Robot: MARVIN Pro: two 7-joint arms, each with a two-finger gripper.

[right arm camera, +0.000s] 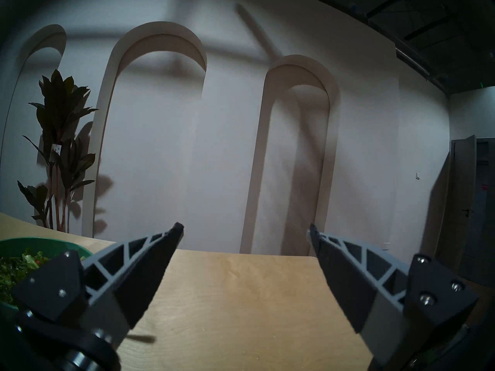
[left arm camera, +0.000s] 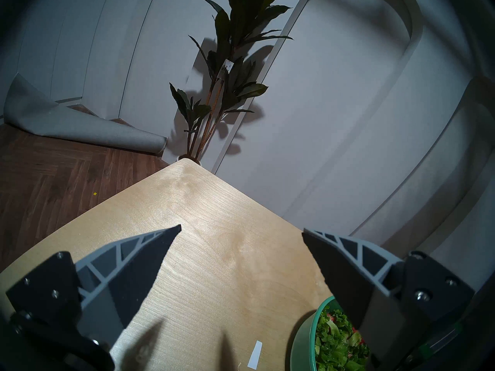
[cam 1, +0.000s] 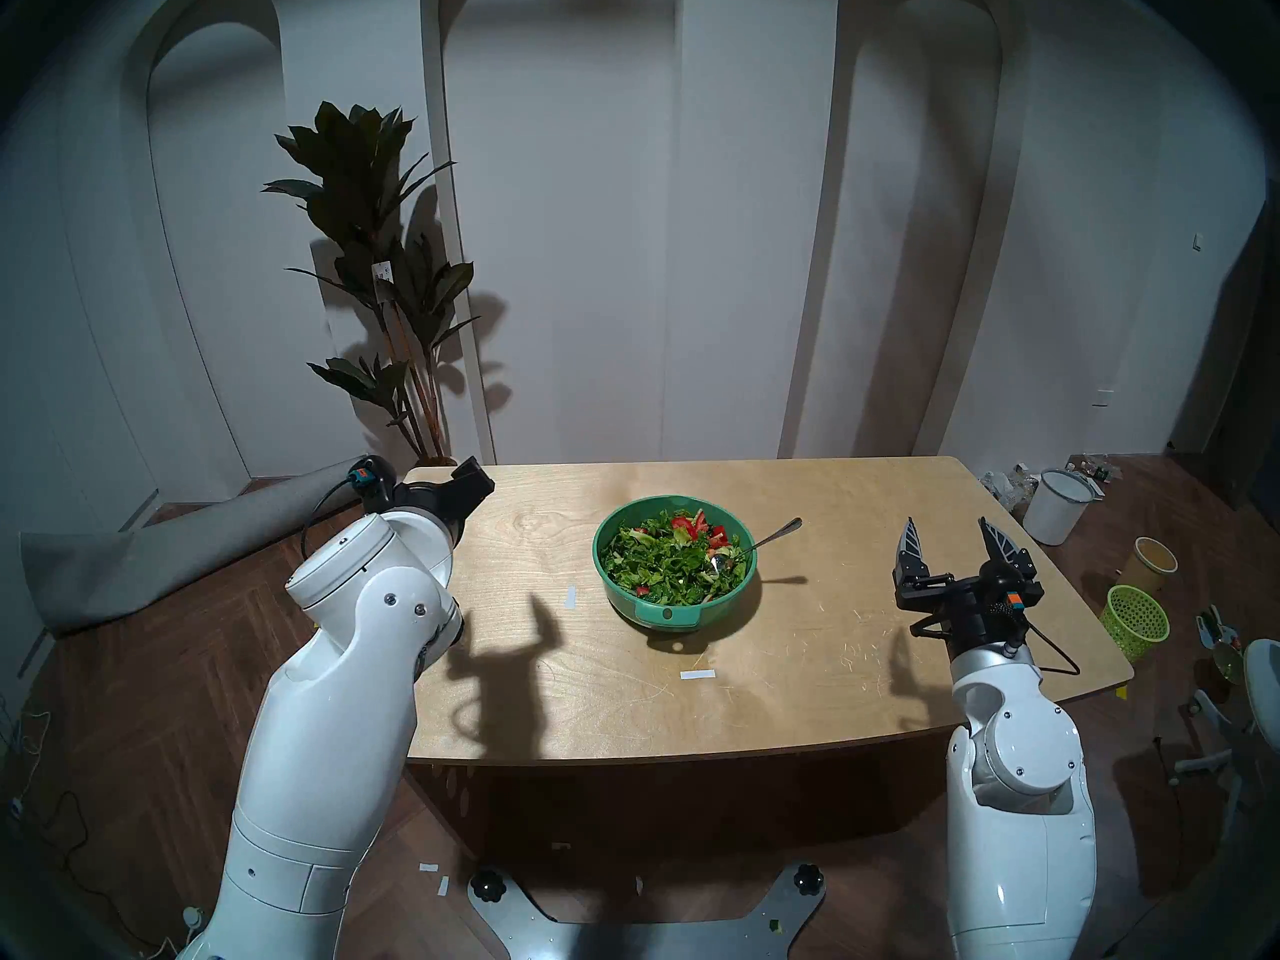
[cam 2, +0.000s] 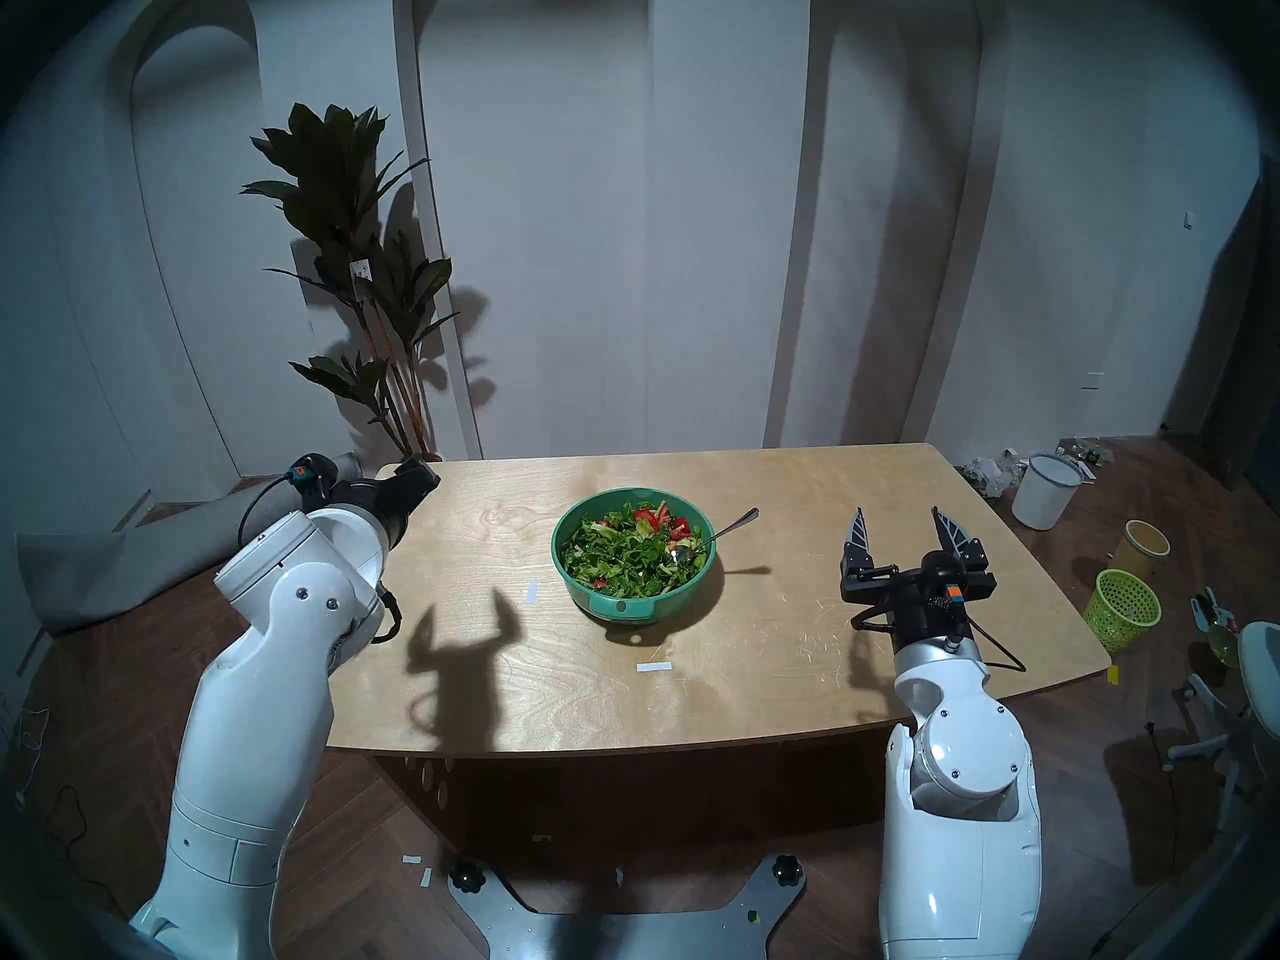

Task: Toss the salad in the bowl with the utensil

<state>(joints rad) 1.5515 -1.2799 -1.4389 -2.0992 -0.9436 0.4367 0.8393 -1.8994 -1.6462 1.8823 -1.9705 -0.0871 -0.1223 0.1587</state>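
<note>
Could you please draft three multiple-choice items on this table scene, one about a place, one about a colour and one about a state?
1. Where is the spoon?
A. Flat on the table
B. Its round end in the salad, handle leaning out over the bowl's rim
C. Held by the right gripper

2. What colour is the bowl?
A. Teal green
B. White
C. Orange

3. How does the right gripper stand?
A. Shut on the spoon
B. Shut and empty
C. Jaws open and empty

Answers:
1 B, the handle slants up and out on the bowl's right side in both head views.
2 A, its wall and rim show teal green on the table.
3 C, its fingers stand wide apart with nothing between them, clear of the bowl.
</note>
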